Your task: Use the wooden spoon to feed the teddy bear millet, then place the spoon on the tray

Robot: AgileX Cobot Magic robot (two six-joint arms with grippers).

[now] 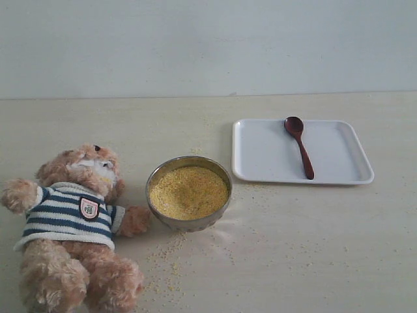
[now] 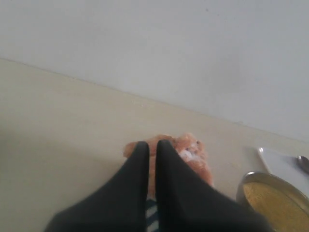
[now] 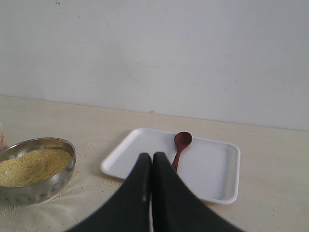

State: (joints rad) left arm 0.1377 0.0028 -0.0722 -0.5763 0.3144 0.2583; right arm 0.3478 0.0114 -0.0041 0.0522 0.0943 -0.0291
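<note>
Right hand [image 3: 151, 156] closed, seemingly empty — wooden spoon [image 1: 301, 151] on tray [image 1: 339, 156].

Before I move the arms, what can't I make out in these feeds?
Exterior view: neither gripper is in frame; the bear's feet are cut off by the lower edge.
Left wrist view: the left gripper covers most of the bear; the bowl is cut off at the picture's edge.
Right wrist view: the right gripper hides the spoon's handle end and part of the tray's rim.
</note>
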